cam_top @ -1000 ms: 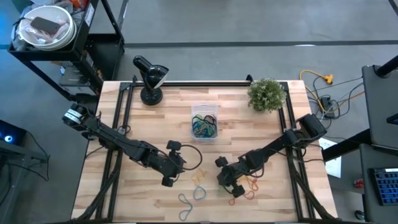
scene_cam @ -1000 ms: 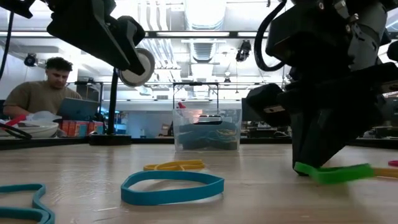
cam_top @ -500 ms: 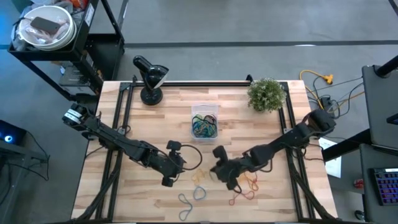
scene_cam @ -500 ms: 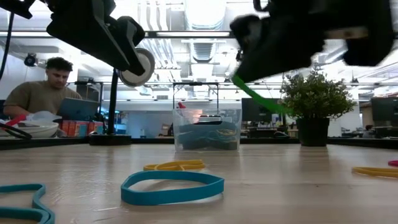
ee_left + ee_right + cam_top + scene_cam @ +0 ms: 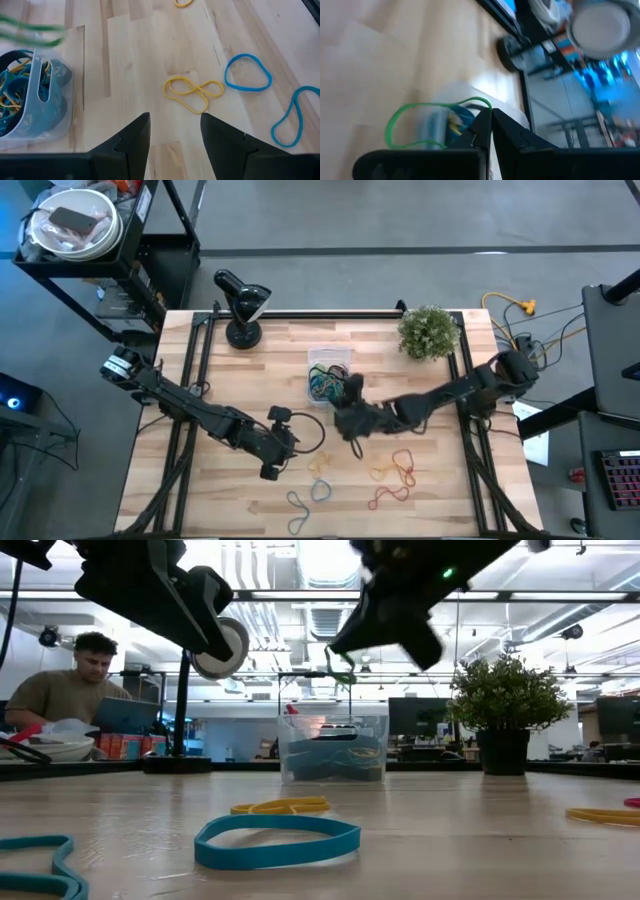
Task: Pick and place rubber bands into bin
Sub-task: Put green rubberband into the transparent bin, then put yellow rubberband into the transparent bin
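Observation:
The clear bin [image 5: 328,377] stands mid-table with several rubber bands in it, and also shows as the bin [image 5: 333,750] and the bin [image 5: 30,100]. My right gripper [image 5: 350,390] hangs just beside the bin, shut on a green rubber band [image 5: 415,125], seen in the low view as the green band [image 5: 340,665]. My left gripper [image 5: 174,120] waits open above the table left of centre, with nothing between its fingers. Loose bands lie flat on the wood: a yellow one [image 5: 192,92], blue ones [image 5: 248,72], and red and orange ones [image 5: 395,475]. My right gripper pinches one end of the green band [image 5: 470,102] between its two fingertips. The fingers slant down a little, coming from the table's right side toward the bin. The rest of the loop hangs slack beyond the tips, lifted clear of the table.
A black desk lamp [image 5: 240,305] stands at the far left and a potted plant [image 5: 430,330] at the far right. A person [image 5: 70,690] sits beyond the table. Bare wood lies between the bin and the loose bands.
My right gripper has risen from the table's near right part and gone toward the bin, tipping from pointing down to nearly level and rolling. It stays shut. The green band, which lay on the table under the fingers, is now lifted clear and dangles by the bin.

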Robot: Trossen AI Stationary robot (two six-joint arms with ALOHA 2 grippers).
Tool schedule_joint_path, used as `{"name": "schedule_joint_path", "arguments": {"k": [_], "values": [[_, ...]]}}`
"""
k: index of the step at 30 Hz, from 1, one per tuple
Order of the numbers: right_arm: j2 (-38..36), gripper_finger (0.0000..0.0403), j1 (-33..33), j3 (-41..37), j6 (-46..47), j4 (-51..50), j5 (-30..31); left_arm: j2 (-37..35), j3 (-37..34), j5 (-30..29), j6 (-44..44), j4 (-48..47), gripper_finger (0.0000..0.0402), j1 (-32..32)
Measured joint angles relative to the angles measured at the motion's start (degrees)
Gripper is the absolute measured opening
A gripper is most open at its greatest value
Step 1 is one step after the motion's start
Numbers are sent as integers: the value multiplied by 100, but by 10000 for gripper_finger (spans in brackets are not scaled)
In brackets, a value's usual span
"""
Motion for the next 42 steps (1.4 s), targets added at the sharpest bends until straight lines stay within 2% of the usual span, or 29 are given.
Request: {"name": "schedule_joint_path", "arguments": {"k": [7, 9, 14, 20, 23, 28, 36, 42], "values": [[0, 9, -750, -9, 170, 13, -45, 0, 0, -2, 1, -2, 160, 2], [0, 9, -944, -9, 220, 13, -275, 0, 0, -2, 1, -4, 160, 2], [0, 9, -1384, -36, 578, 13, -1313, 0, -7, -2, 1, -4, 160, 2], [0, 9, -1667, -107, 877, -6, -1404, 0, -7, -2, 3, -4, 160, 7], [0, 12, -1706, -114, 851, -27, -1740, 1, -7, -2, 3, -4, 160, 7], [0, 45, -1793, -116, 892, -31, -2611, 2, -9, -2, 3, -4, 160, 4], [0, 122, -1823, -116, 1164, -34, -2673, 2, -11, -3, -123, -6, 160, 4], [-77, 151, -1752, -122, 1041, -42, -2791, 19, -22, -4, -128, 47, 160, 4]]}}
